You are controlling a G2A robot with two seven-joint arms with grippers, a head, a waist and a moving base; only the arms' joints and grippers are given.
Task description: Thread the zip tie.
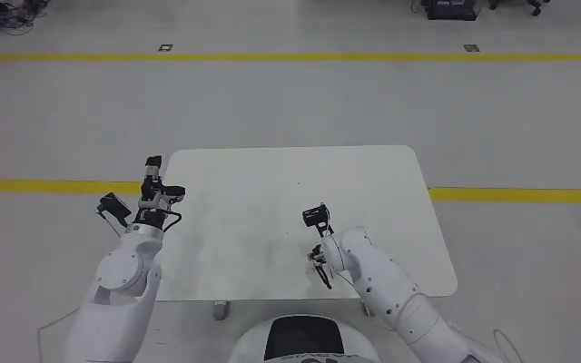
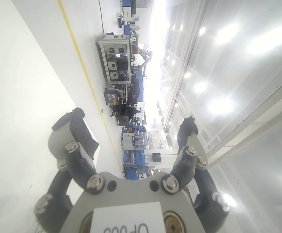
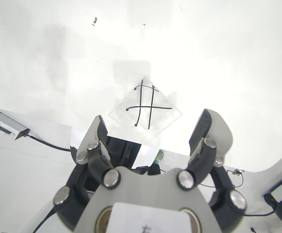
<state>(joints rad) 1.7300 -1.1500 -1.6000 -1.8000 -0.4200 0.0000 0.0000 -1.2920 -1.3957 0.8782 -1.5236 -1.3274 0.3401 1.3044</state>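
Several black zip ties [image 3: 145, 106] lie crossed in a clear square tray [image 3: 169, 120] on the white table [image 3: 66, 55], close to its near edge. My right gripper [image 3: 153, 114] hangs open above the tray, one finger on each side of it, holding nothing. The right arm [image 1: 363, 259] is over the table's front middle. At the table's left edge my left gripper [image 1: 156, 181] is raised. Its fingers [image 2: 77, 123] are spread open and empty, pointing out towards the room.
The white table [image 1: 290, 181] has rounded corners and bare room across its middle and back. A few small dark specks [image 3: 94, 20] lie on the tabletop beyond the tray. Yellow floor lines [image 1: 290, 57] run behind the table.
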